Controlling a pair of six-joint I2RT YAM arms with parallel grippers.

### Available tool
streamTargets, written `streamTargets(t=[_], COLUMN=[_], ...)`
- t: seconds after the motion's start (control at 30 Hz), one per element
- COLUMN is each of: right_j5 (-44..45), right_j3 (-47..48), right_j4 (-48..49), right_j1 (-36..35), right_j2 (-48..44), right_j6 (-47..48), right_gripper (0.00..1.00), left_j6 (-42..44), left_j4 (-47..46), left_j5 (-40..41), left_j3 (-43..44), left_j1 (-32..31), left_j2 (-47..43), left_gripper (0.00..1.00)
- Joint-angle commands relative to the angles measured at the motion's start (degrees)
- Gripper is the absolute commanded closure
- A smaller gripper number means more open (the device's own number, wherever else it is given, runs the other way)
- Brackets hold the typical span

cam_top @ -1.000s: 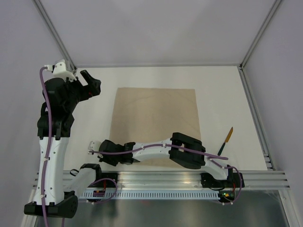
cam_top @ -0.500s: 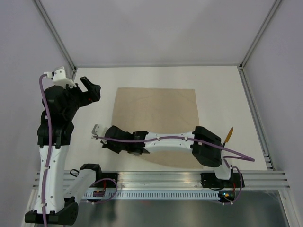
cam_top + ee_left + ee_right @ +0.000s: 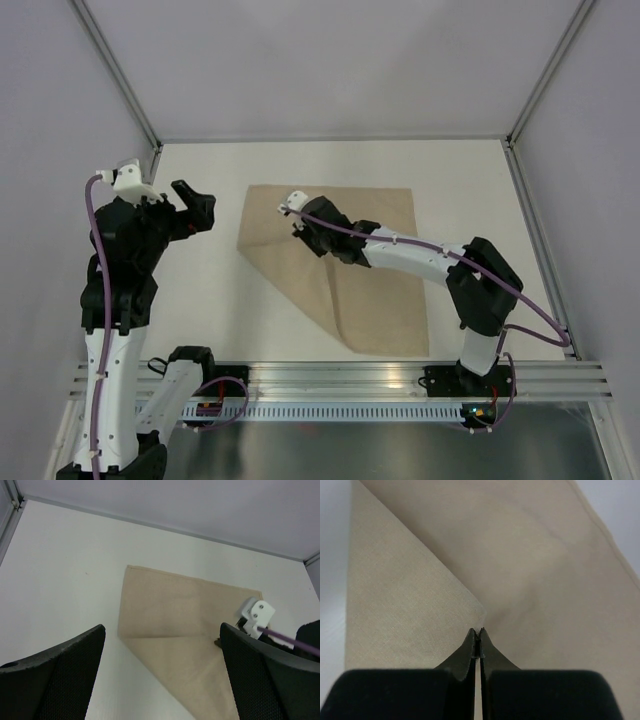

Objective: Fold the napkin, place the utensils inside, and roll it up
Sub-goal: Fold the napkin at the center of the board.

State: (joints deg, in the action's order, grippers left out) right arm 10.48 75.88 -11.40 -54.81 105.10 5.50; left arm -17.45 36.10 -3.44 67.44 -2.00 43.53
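my right gripper (image 3: 479, 636) has its jaws pinched on the napkin's (image 3: 375, 300) folded-over corner; left gripper (image 3: 196, 206) hovers, jaws apart.

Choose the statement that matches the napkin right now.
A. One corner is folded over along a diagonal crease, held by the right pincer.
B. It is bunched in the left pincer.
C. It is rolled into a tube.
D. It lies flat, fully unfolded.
A: the right pincer is closed on a corner of the napkin, and a diagonal crease runs from its left edge to its near edge. The left pincer is open and clear of the cloth.
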Motion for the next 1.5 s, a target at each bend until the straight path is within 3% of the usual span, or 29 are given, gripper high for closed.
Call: streamTargets(t=[0.0,0.37,0.67,1.47], right_j5=[1.5,-1.2,-1.3,1.0], right_j3=[-2.4,-4.8,-4.6,1.1], right_j4=[-0.1,3.7,5.5,6.3], right_j1=[6.4,20.5,27.3,36.0], right_j2=[-4.4,-1.8,0.4,4.7], right_j6=[3.9,5.6,5.8,6.6], right_gripper=[1.0,1.0,0.99,1.0], left_j6=[2.0,2.1,2.3,2.5], left_j4=[-1.9,-2.8,-4.1,-7.2], left_j5=[-2.1,-1.6,-1.1,-0.4], left_j3=[-1.3,-5.3,-7.9,-13.9], left_j1=[-0.1,-0.1,-0.1,-0.1], left_j2=[-1.6,-3.7,-4.9,-6.3], left_gripper=[0.01,0.01,0.01,0.01])
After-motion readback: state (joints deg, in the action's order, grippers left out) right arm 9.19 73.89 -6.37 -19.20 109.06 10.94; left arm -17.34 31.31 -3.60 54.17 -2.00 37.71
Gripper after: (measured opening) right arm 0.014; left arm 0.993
